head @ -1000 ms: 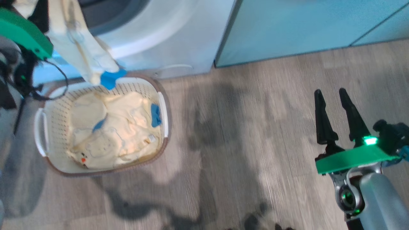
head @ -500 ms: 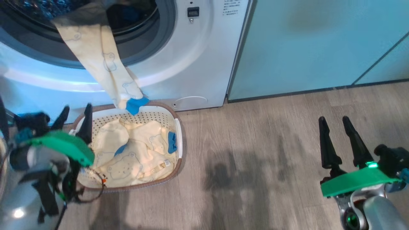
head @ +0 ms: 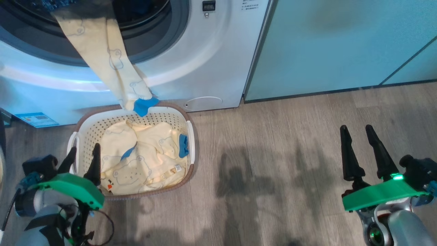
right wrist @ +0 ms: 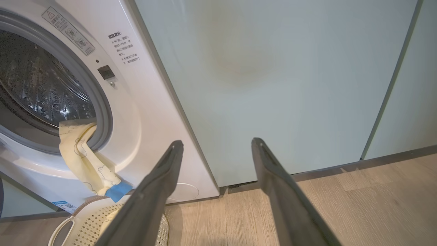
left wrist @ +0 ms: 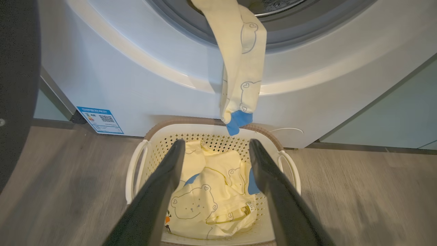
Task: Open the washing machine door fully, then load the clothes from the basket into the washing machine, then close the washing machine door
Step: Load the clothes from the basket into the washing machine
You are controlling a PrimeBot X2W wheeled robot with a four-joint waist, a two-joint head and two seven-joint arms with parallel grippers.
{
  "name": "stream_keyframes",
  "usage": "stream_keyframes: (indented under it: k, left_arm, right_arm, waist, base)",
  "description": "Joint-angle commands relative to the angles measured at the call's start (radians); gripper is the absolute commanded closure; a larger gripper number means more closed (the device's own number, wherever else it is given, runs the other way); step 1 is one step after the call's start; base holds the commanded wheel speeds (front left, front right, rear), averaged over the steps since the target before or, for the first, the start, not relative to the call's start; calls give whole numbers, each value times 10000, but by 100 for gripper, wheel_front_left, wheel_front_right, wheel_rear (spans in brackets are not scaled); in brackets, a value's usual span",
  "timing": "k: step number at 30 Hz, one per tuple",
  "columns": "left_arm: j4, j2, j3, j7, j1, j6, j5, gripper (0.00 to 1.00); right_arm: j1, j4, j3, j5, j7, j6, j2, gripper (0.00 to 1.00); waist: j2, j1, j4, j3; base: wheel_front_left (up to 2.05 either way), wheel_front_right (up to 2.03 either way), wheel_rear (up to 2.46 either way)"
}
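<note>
The washing machine [head: 208, 65] stands with its mouth uncovered, and the dark rim of its door [left wrist: 17, 85] shows at the left edge of the left wrist view. One pale yellow garment [head: 112, 65] hangs out of the drum [right wrist: 41, 85] down the front, its blue cuff just above the basket [head: 157, 192]. More clothes [head: 146, 160] lie in the basket. My left gripper [head: 82, 158] hovers open over the basket's near left corner, holding nothing; its fingers [left wrist: 170, 171] frame the pile. My right gripper [head: 356, 143] stands open and empty over the floor, far to the right.
Pale teal cabinets [head: 341, 44] run along the wall right of the washer. The basket [right wrist: 88, 218] sits on the wood-look floor [head: 273, 164] right against the washer's front. A blue sticker [left wrist: 100, 119] marks the washer's lower left.
The head view has tilted up. My left gripper has come down from the drum mouth to the basket's near side, leaving the garment hanging from the drum. The right gripper has not moved.
</note>
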Motion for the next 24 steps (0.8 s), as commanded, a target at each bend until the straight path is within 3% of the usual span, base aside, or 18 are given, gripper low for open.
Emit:
stream_keyframes:
  k: [1,6,13,24]
  left_arm:
    - [-165,240,488,-62,-289,-80,152,0]
    - [589,253,300,-23,-950,-392,235,0]
    - [2125,371,-164,888,-2581,-847,-150,0]
    - [3580,986,-1184,2942,-5306,-964,-1184,0]
  right_arm:
    - [-135,-334,195,51,-67,4,-49,0]
    - [-334,-321,338,58,-67,4,-33,0]
    - [-611,-376,438,29,-67,4,0,0]
    - [-1227,-499,615,-64,-67,4,140,0]
  waist:
    - [-1,1,-19,103]
    - [-1,1,-175,471]
    - [-1,1,-491,1220]
    - [-1,1,-827,2719]
  base:
    - [0,0,0]
    - [0,0,0]
    - [0,0,0]
    - [0,0,0]
